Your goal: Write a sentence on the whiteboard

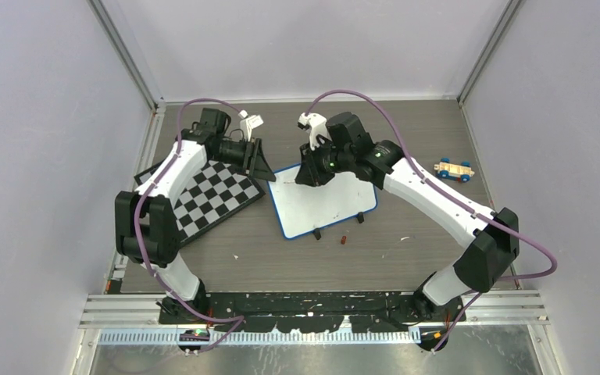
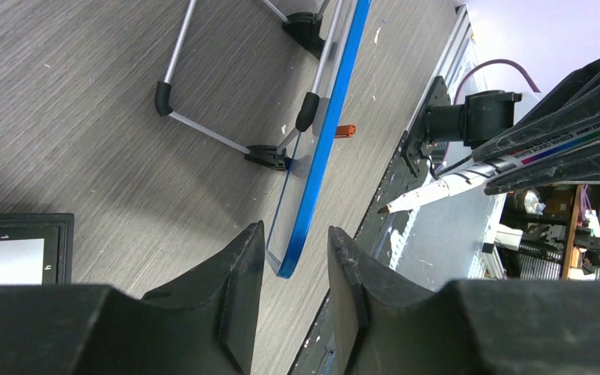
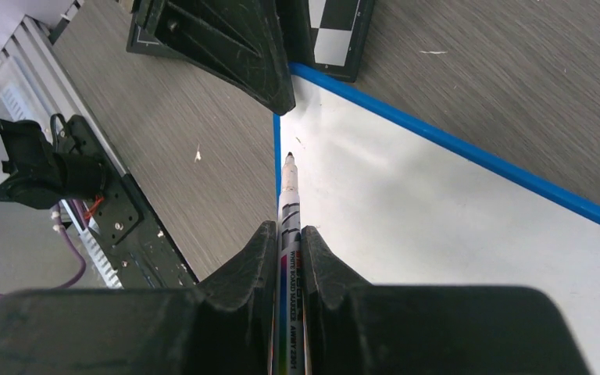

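The whiteboard (image 1: 336, 201), white with a blue frame, lies at mid-table. My left gripper (image 1: 264, 168) is at its far-left corner. In the left wrist view the jaws straddle the blue frame (image 2: 312, 195), with a gap on each side, so the gripper (image 2: 297, 234) is open. My right gripper (image 3: 287, 230) is shut on a whiteboard marker (image 3: 289, 199). The marker's tip points at the board's white face (image 3: 437, 226), just inside the frame and close to the left gripper's finger (image 3: 234, 47). The sentence is not in view; the board's face shows plain white.
A black-and-white chessboard (image 1: 211, 199) lies left of the whiteboard, under the left arm. A small reddish marker cap (image 1: 344, 240) sits in front of the board. A wooden toy car (image 1: 454, 170) stands at the far right. The board's wire legs (image 2: 203, 129) show underneath.
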`<move>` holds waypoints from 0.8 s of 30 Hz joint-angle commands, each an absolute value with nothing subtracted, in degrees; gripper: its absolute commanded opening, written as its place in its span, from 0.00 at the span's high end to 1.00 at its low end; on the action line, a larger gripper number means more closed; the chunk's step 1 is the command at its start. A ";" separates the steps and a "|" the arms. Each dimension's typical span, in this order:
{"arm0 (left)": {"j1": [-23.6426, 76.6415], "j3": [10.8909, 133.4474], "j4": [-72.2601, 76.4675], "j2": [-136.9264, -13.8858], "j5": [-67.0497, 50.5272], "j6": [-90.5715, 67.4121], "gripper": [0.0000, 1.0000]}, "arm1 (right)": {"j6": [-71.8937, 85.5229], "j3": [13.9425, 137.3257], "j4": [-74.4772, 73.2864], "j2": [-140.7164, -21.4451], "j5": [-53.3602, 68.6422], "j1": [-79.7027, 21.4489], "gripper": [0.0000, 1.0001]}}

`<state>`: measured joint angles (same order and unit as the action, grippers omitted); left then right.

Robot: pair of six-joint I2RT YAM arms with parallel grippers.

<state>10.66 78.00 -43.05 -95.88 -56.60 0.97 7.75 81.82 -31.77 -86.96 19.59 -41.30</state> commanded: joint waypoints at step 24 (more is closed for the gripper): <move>11.16 79.62 -41.54 -95.83 -53.91 2.49 1.00 | 13.19 85.26 -27.77 -90.20 17.14 -42.35 1.00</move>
<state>11.07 78.22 -41.98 -96.05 -56.14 2.15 12.67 83.37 -30.41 -90.19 18.52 -41.91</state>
